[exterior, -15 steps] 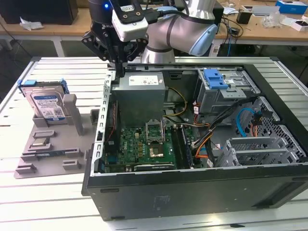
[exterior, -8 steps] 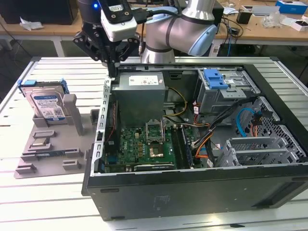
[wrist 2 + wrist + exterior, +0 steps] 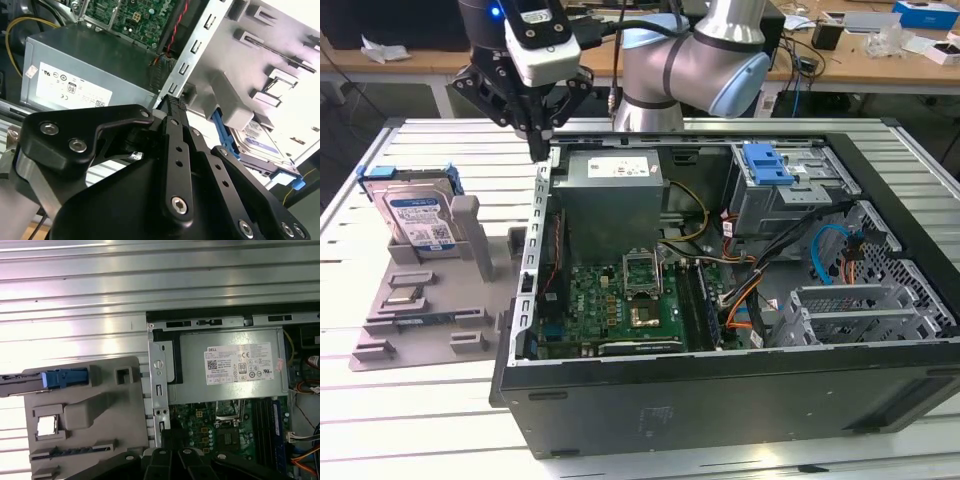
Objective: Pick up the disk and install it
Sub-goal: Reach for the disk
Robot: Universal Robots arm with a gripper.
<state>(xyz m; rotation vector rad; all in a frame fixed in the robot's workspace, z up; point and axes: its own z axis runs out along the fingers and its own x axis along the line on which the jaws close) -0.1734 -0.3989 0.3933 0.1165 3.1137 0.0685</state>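
Empty, fingers pinched together, the gripper (image 3: 538, 148) hovers at the rim of the computer case (image 3: 720, 390); the disk (image 3: 418, 218), propped beside the case, likely needs a wide-open, square approach.

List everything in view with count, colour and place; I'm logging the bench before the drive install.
disk: 1, silver-grey, blue rails, propped in the holder, exterior view's left
holder: 1, grey, on the table beside the case
computer case: 1, black, open, centre
power supply: 1, grey, inside the case
motherboard: 1, green, inside the case
tab: 1, blue, on the drive cage
table: 1, silver, slatted
arm: 1, silver and blue, beyond the case
claw: 1, black, shut, empty, above the case's edge
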